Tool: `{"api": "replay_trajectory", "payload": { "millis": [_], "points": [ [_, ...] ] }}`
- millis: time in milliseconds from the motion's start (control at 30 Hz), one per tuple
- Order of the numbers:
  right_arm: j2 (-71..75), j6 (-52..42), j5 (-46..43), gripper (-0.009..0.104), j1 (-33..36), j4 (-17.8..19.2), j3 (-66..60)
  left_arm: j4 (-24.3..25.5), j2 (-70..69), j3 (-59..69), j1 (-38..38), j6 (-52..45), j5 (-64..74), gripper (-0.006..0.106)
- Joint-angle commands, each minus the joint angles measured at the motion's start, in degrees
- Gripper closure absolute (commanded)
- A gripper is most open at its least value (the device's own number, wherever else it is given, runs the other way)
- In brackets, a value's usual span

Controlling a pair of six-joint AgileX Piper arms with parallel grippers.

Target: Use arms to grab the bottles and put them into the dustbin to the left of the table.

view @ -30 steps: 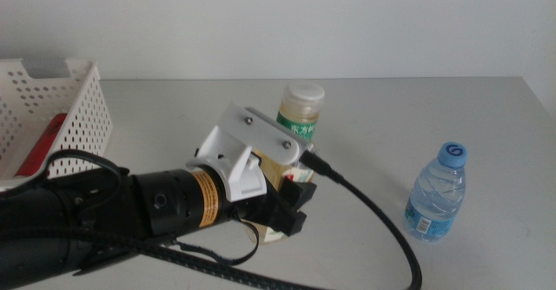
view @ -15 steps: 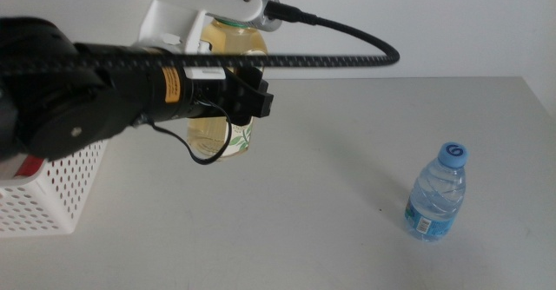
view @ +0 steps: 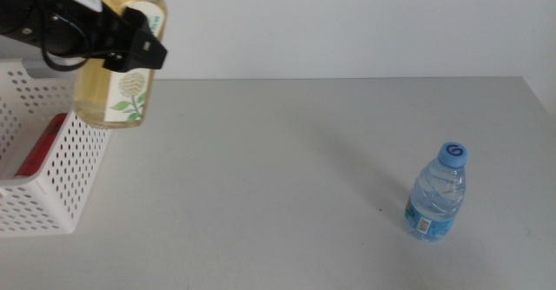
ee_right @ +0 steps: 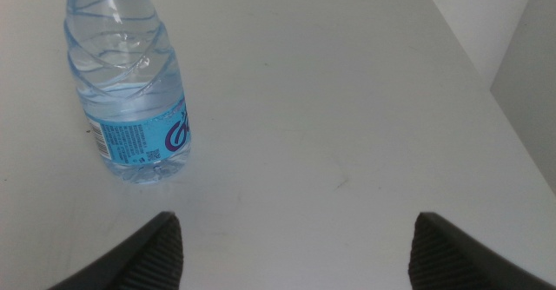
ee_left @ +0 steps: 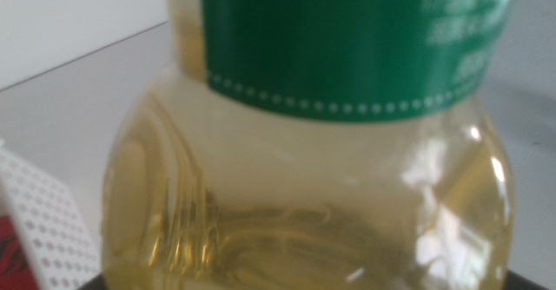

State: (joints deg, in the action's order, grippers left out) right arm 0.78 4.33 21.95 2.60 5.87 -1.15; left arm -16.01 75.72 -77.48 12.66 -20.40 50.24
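Progress, partway: left hand (view: 130, 51) is gripping the yellow bottle (view: 117, 82) above the basket (view: 65, 194) rim, red can (view: 39, 151) seemingly lying inside; water bottle (view: 437, 193) is standing on the bench (view: 287, 168) before the spread right hand (ee_right: 295, 251).

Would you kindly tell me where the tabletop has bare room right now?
The light-grey table is bare between the white perforated basket and the small clear water bottle. It is crowded far left, where the left gripper holds the yellow-drink bottle.
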Motion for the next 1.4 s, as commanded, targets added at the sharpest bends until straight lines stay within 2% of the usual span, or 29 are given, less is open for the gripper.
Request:
{"api": "replay_trajectory", "payload": {
  "millis": [0,433,633,733,900,1133,1267,1367],
  "points": [
    [1.3,-0.7,-3.5,0.028,-0.3,0.7,0.0,-0.7,-1.1,-4.2,-4.2,-0.1,-2.3,0.099],
    [1.3,-0.7,-3.5,0.028,-0.3,0.7,0.0,0.5,12.2,-21.3,-23.5,-2.0,17.9,0.099],
    [1.3,-0.7,-3.5,0.028,-0.3,0.7,0.0,0.5,20.2,-25.7,-28.8,-2.0,21.0,0.099],
    [1.3,-0.7,-3.5,0.028,-0.3,0.7,0.0,1.0,23.8,-25.7,-29.4,-2.0,20.9,0.099],
    [1.3,-0.7,-3.5,0.028,-0.3,0.7,0.0,4.4,29.4,-25.7,-29.3,-1.9,21.0,0.099],
    [1.3,-0.7,-3.5,0.028,-0.3,0.7,0.0,5.3,34.1,-25.3,-29.3,-1.8,21.7,0.098],
    [1.3,-0.7,-3.5,0.028,-0.3,0.7,0.0,7.1,35.8,-25.3,-29.3,-1.8,21.7,0.090],
    [1.3,-0.7,-3.5,0.028,-0.3,0.7,0.0,7.6,36.9,-25.3,-29.3,-1.8,22.2,0.078]
  ]
}}
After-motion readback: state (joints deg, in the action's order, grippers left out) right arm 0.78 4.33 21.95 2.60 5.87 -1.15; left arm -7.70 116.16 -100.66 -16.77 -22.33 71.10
